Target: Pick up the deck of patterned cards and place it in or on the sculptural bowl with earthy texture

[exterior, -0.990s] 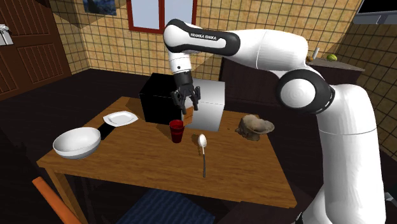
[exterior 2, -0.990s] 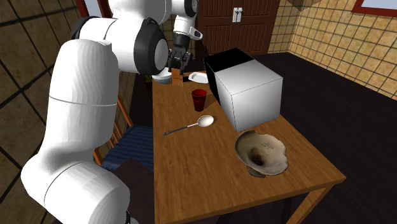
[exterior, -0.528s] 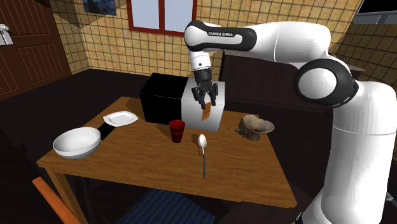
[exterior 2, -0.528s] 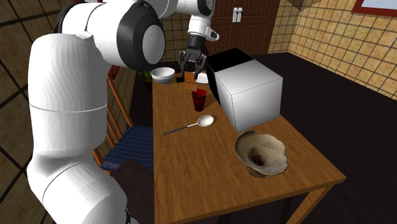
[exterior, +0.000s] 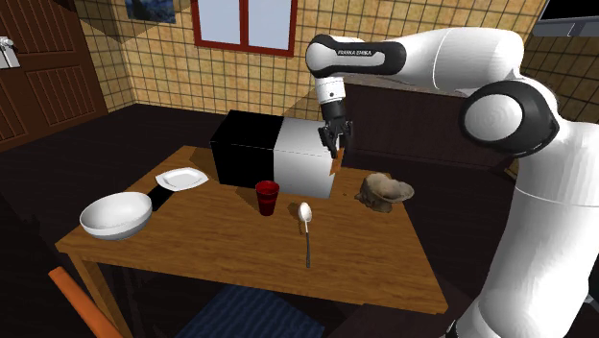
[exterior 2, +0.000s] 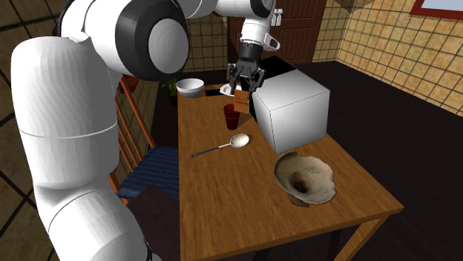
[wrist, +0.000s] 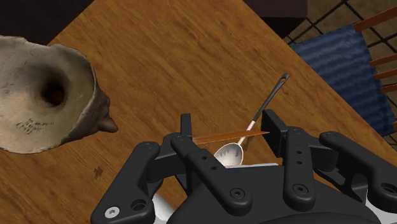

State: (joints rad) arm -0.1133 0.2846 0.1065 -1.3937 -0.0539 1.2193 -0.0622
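My black gripper (exterior: 336, 152) is shut on the card deck (exterior: 336, 164), a thin orange-brown pack that hangs in the air in front of the box's white end. In the wrist view the deck (wrist: 229, 135) is an orange strip clasped between the two fingers (wrist: 186, 129). The rough, earthy grey-brown bowl (exterior: 386, 190) stands on the wooden table (exterior: 221, 245), lower and to the shoulder view's right of the gripper. In the second exterior view the gripper (exterior 2: 241, 87) hovers above the red cup (exterior 2: 232, 116), far from the earthy bowl (exterior 2: 306, 178). From the wrist that bowl (wrist: 44, 95) lies off to one side.
A large black-and-white box (exterior: 274, 158) stands behind the red cup (exterior: 267, 198). A spoon (exterior: 306, 226) lies mid-table. A white bowl (exterior: 115, 213) and a white plate (exterior: 181, 179) sit at the shoulder view's left. A chair with a blue cushion (exterior: 250, 315) stands at the front edge.
The arm has swung to the shoulder view's right with the deck in its grip, from near the box's black half to its white end, closer to the earthy bowl.
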